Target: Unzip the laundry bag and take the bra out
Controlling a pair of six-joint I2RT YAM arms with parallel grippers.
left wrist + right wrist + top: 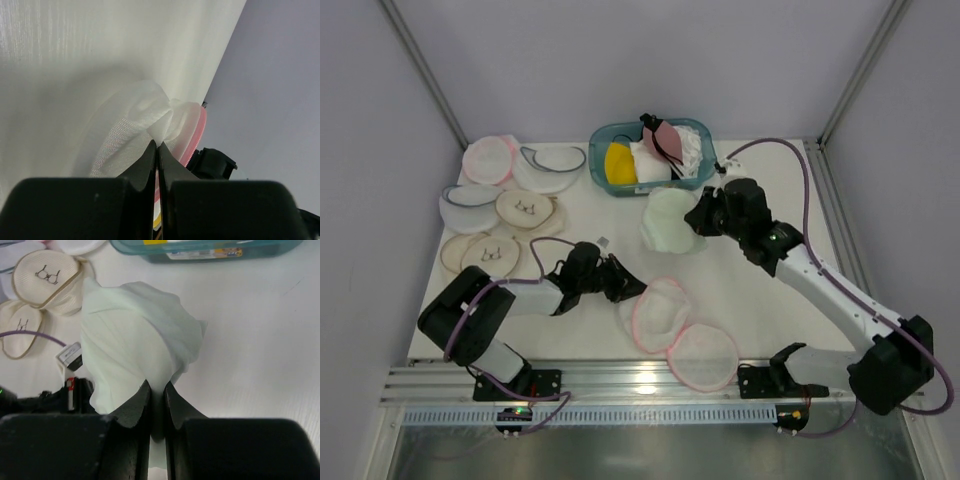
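Far edge, centre: basket point(698, 180) blocks me.
Left edge: pouches point(510, 205) crowd it.
Near edge, centre: laundry bag point(658, 318) lies spread open.
Centre toward right edge: bare worktop point(740, 290); I can pass.

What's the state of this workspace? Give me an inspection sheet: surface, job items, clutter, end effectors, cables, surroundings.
Surface: white table, with things mostly on its left and far side.
Job's things: laundry bag unzipped, lying open near the front edge; bra out of it and apart, near the basket.
Clutter: teal basket holding a yellow bra and a mauve bra; mesh pouches and beige pouches at far left.
End effectors: left end effector shut on the bag's mesh; right end effector shut on the bra.
Cables: purple cable arcs over the right arm; second cable loops by the left arm.
Surroundings: grey walls; metal rail at the near edge.
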